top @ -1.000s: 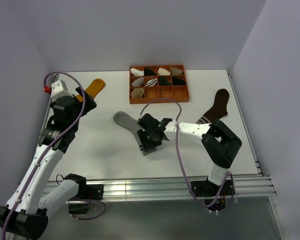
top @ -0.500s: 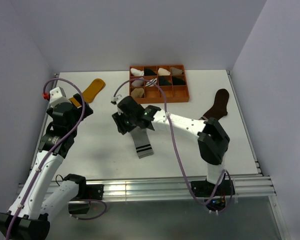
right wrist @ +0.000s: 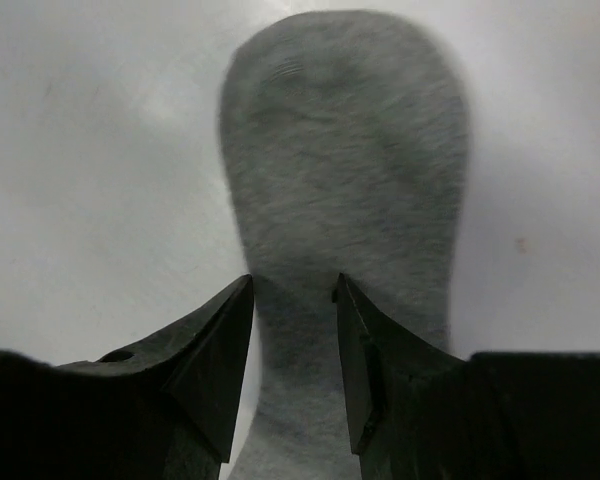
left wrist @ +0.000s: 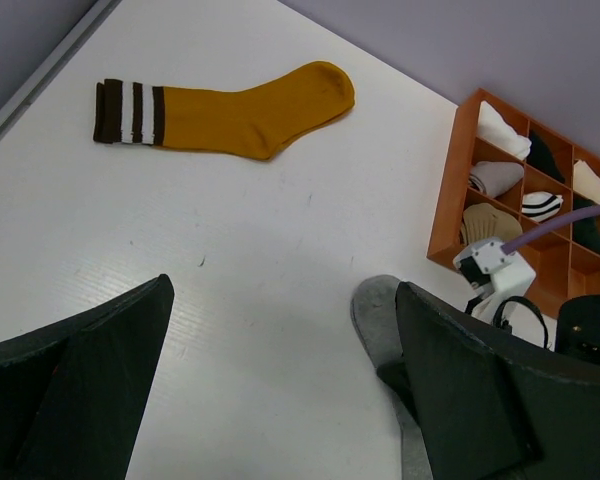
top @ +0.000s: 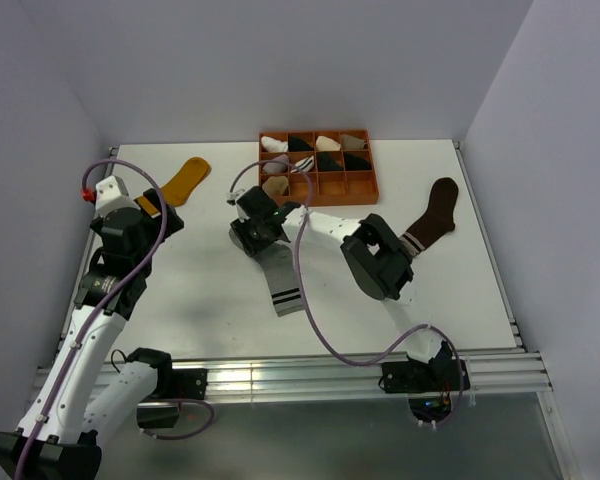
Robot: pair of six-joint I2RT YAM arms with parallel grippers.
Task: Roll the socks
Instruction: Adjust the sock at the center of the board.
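Rolling not yet begun, judging by how things lie. Right gripper (right wrist: 292,288) low over the grey sock (right wrist: 340,160), fingers (right wrist: 215,350) parted by a narrow gap, nothing pinched between them. Contact with the fabric impossible to tell. Rounded toe end just ahead of the fingertips, flat on the table (top: 200,290). Leg and striped cuff trailing back under the wrist and out behind it. Looks like the opening step on the first sock: lining up at the toe to start the curl.

Left gripper (left wrist: 285,288) spread wide, holding nothing, hanging above bare table. Mustard sock (left wrist: 242,118) well ahead of it, laid out flat, striped cuff toward the left finger's side, toe toward the right. Grey toe visible close beside the right finger in that wrist view.

Brown sock (top: 435,215) well apart from both grippers, off behind the right one and past its own elbow. Flat as well, touched by neither arm.

Orange tray (top: 320,203) a short way beyond the right gripper, several compartments filled with small sock bundles (top: 275,145).

Left to do, by this reckoning: everything. Grey sock to be gripped at the toe and rolled up to the cuff, then the same for mustard and brown. Likely snag on the first: thin fabric lying flat, hard to catch without pressing into the table.
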